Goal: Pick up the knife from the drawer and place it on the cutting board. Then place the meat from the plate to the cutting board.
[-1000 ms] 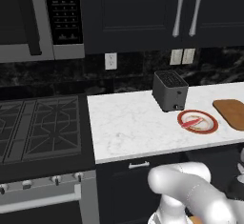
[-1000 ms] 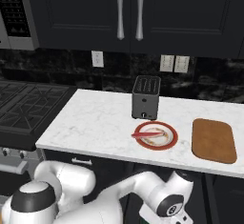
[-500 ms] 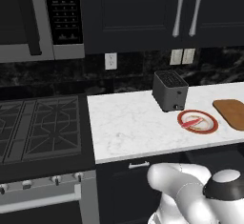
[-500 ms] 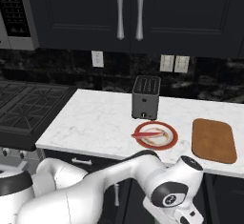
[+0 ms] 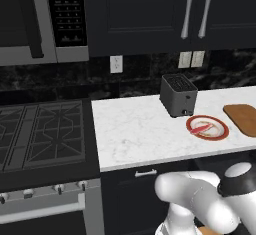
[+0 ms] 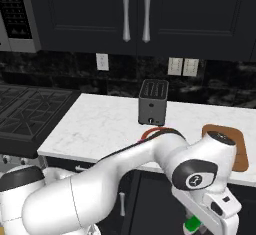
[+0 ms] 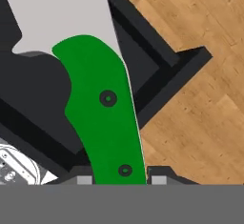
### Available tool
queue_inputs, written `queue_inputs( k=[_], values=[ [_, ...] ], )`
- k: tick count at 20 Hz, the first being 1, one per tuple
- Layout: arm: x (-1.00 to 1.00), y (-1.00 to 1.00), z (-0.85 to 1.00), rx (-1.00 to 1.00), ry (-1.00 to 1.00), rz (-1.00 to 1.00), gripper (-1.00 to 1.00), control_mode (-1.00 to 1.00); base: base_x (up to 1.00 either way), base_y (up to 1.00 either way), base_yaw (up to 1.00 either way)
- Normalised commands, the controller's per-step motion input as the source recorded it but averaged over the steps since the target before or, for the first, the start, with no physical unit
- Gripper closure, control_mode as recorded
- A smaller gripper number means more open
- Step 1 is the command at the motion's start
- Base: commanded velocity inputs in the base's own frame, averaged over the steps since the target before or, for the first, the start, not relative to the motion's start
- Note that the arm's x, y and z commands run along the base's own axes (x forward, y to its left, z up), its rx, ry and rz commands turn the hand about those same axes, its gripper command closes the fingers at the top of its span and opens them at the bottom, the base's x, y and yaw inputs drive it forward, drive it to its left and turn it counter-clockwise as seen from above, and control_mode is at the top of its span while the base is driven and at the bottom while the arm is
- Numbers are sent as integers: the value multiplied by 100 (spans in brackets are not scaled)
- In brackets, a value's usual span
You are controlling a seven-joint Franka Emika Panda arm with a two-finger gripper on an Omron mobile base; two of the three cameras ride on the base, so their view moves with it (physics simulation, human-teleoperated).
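Note:
In the hand view the knife (image 7: 105, 118) shows a bright green handle with two dark rivets and a pale grey blade running up and away. My gripper (image 7: 116, 178) is shut on that handle, low over the dark drawer (image 7: 157, 70). From the right base view the gripper (image 6: 194, 226) hangs below the counter with a green bit of the knife (image 6: 191, 223) in it. On the counter, the red-rimmed plate (image 5: 220, 133) carries the reddish meat (image 5: 200, 127). Right of it lies the brown cutting board (image 5: 243, 119), partly behind my arm in the right base view (image 6: 241, 151).
A dark toaster (image 5: 178, 95) stands on the white counter (image 5: 135, 134) just behind the plate. A gas stove (image 5: 40, 134) lies to the left and dark wall cabinets hang above. Wooden floor (image 7: 200, 99) shows beyond the drawer.
My arm's elbow has swung up and to the right, and in the right base view it now covers the plate. Nothing on the counter has moved.

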Motion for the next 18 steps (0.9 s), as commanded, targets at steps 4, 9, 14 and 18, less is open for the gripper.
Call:
queue_inputs(
  k=[4, 9, 14, 18],
  values=[
    [53, -61, 89, -1, -3, -9, 100, -100, 0, 0, 0],
    [71, -36, 30, 0, -9, -8, 100, -100, 0, 0, 0],
    [90, -19, -2, -1, -6, -5, 100, -100, 0, 0, 0],
    [95, -16, -33, -9, 0, -3, 100, -100, 0, 0, 0]
  ],
)
